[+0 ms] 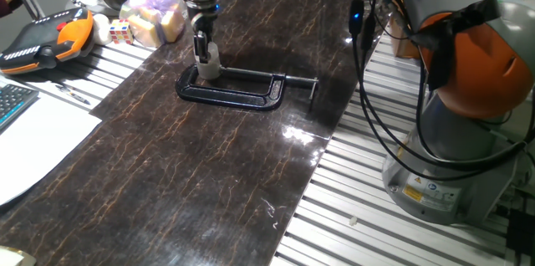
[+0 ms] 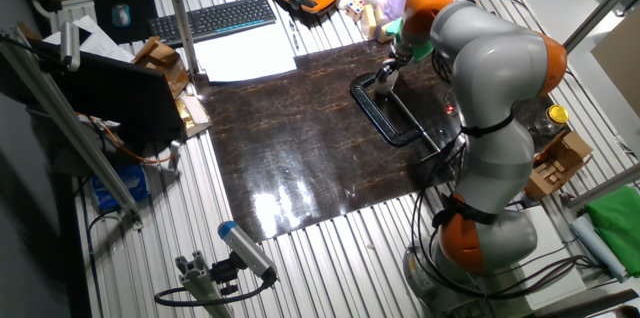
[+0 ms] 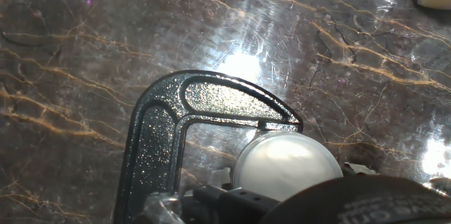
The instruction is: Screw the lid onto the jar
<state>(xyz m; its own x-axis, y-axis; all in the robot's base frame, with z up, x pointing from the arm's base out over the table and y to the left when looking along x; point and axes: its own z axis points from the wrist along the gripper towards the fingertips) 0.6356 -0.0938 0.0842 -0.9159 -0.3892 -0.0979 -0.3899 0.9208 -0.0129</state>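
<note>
A small whitish jar (image 1: 209, 68) stands upright between the jaws of a black C-clamp (image 1: 242, 92) that lies on the dark marble-patterned mat. In the hand view a round grey-white lid (image 3: 285, 162) lies flat on top of the jar, inside the clamp's curved frame (image 3: 162, 132). My gripper (image 1: 201, 47) hangs straight down right over the jar, its black fingertips (image 1: 201, 48) at the jar's top, slightly to its left. One dark blurred finger (image 3: 345, 203) covers the lid's near edge. The fingers are open and do not grip the lid. The gripper also shows in the other fixed view (image 2: 385, 76).
The clamp's screw handle (image 1: 311, 82) points right. Plastic-bagged items (image 1: 155, 15) and a dice-like cube (image 1: 121, 30) sit behind the gripper. An orange teach pendant (image 1: 46, 40), paper sheets (image 1: 33, 140) and a keyboard (image 2: 215, 18) lie left of the mat. The robot base (image 1: 468, 90) stands at the right.
</note>
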